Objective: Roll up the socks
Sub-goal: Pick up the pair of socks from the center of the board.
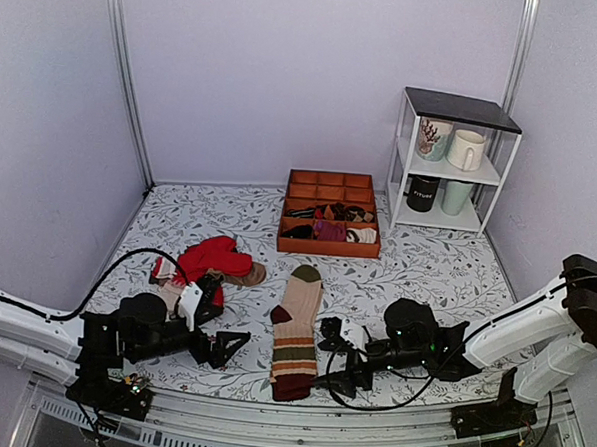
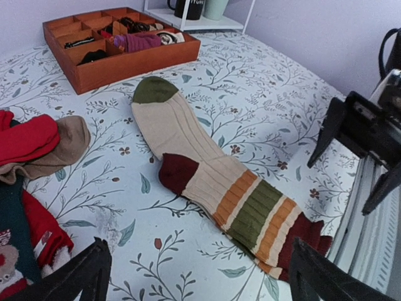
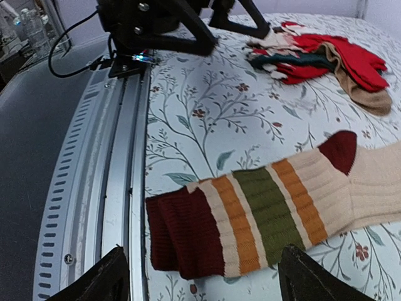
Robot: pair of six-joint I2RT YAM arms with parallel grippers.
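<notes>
1. A tabletop [image 1: 431, 276] covered in a white cloth printed with grey leaves and small flowers is seen, enclosed by plain pale lilac walls [image 1: 286, 73].
2. A slotted metal rail [image 3: 119, 163] is fixed along the near edge of the tabletop.
3. At the far side, an orange-brown divided tray [image 1: 327, 248] is placed, and small dark and maroon bundles are held in its nearer compartments.
4. To the right of the tray, a white shelf unit [image 1: 463, 110] with a dark top is stood against the wall, and mugs [image 1: 467, 149] are set on its two shelves.
5. A heap of red socks [image 1: 217, 256], with a tan one among them, is spread on the left part of the tabletop.
6. The socks [image 1: 296, 334] are laid flat and unrolled near the middle front of the tabletop. The olive-green toe is pointed toward the tray and the maroon cuff toward the rail.
7. The left fingers [image 2: 84, 279] are spread wide, and nothing is held or touched by them. They are positioned low over the cloth, to the left of the cuff end.
8. The right fingers [image 3: 106, 282] are spread wide as well, and the maroon cuff is framed between them in the right wrist view. Nothing is gripped, and whether the fabric is touched cannot be told.
</notes>
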